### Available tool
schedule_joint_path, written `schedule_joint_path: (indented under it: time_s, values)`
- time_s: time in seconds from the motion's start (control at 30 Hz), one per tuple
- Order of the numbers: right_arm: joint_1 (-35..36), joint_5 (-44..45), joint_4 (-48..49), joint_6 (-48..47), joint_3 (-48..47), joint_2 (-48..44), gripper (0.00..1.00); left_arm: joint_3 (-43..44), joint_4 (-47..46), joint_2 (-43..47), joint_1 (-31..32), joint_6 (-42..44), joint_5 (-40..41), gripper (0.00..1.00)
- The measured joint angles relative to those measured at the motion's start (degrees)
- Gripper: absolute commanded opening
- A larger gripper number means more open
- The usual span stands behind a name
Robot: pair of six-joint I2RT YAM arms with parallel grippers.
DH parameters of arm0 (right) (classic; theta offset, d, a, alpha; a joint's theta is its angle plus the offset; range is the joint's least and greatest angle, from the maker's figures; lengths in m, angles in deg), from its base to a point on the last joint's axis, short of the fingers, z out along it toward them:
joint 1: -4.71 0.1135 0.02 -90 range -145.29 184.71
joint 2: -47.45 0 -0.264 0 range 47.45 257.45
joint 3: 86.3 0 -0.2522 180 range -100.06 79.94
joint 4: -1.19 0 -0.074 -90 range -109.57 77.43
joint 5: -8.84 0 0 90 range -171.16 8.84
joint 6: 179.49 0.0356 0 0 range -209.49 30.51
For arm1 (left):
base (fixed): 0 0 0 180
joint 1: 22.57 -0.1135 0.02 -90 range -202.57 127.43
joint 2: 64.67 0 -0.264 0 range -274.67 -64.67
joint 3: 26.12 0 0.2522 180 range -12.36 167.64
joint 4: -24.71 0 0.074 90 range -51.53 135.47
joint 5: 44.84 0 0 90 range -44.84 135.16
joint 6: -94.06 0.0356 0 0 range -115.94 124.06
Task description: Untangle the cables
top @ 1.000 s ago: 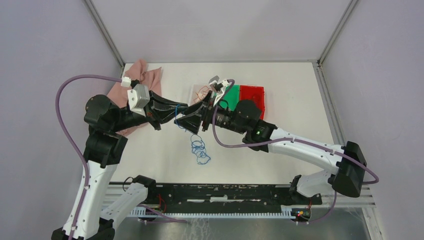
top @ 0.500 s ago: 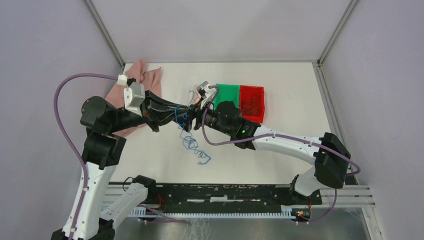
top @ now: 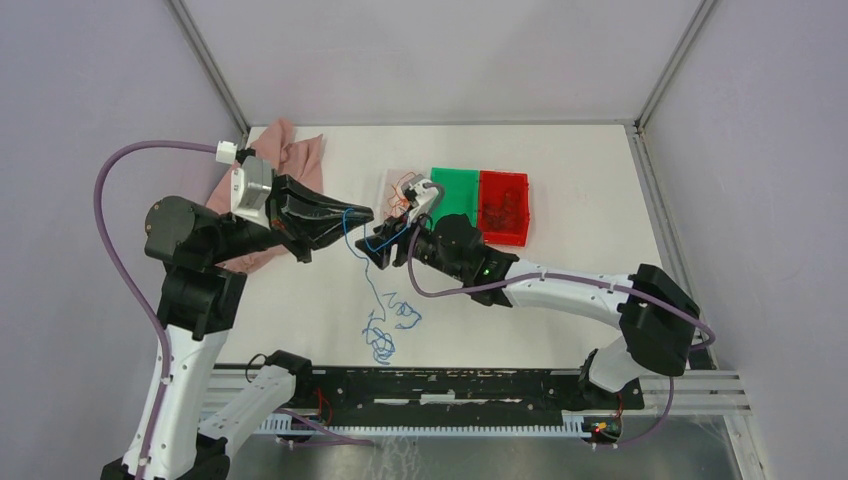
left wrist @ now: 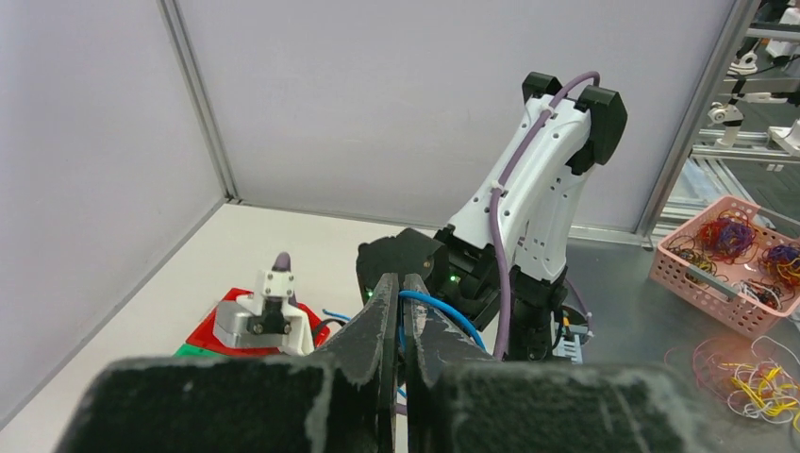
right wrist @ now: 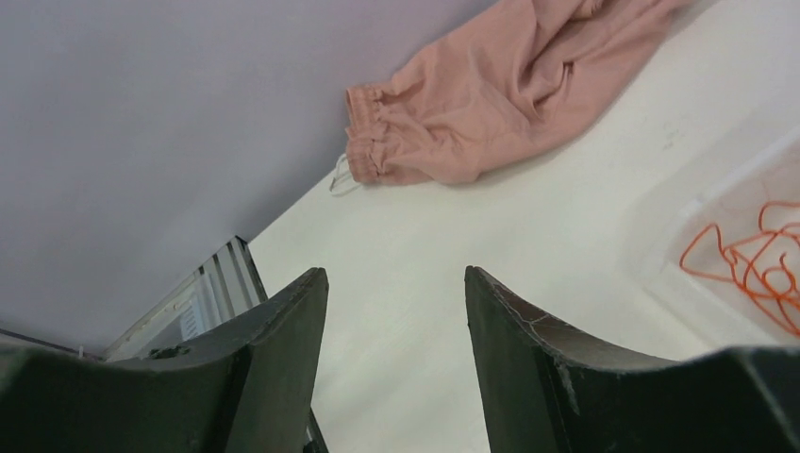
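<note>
Working over the white table [top: 560, 300], your left gripper [top: 352, 216] is pinched tight on the blue cable [top: 380, 338], while your right gripper [top: 378, 250] gapes wide and empty. The cable trails down to a loose coil near the front edge. Judge it light, limp and springy, and pinch just above the coil. An orange cable [top: 404, 184] lies in the clear tray [top: 386, 182].

Curly blue cable [left wrist: 441, 310] hangs pinched in left tool [left wrist: 398, 283], orange cable [top: 404, 187] apart.

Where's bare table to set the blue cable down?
Bare: right of the red bin, up to the table edge; the far strip between pink cloth and clear tray. Crowded: centre, where left gripper and right gripper meet, and the blue cable coils nearer the bases.
</note>
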Motion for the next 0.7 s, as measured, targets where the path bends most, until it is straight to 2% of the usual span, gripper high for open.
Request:
schedule_joint_path:
  time_s: [0.3,0.7]
  values:
    - [0.00,0.66,1.90,3.17,9.70,-2.43,0.67,0.96,1.64,-0.15,0.00,1.38,0.02,0.04]
    - [-0.11,-0.61,3.98,3.37,16.74,-20.94,0.67,0.96,4.00,-0.22,0.00,6.21,0.74,0.04]
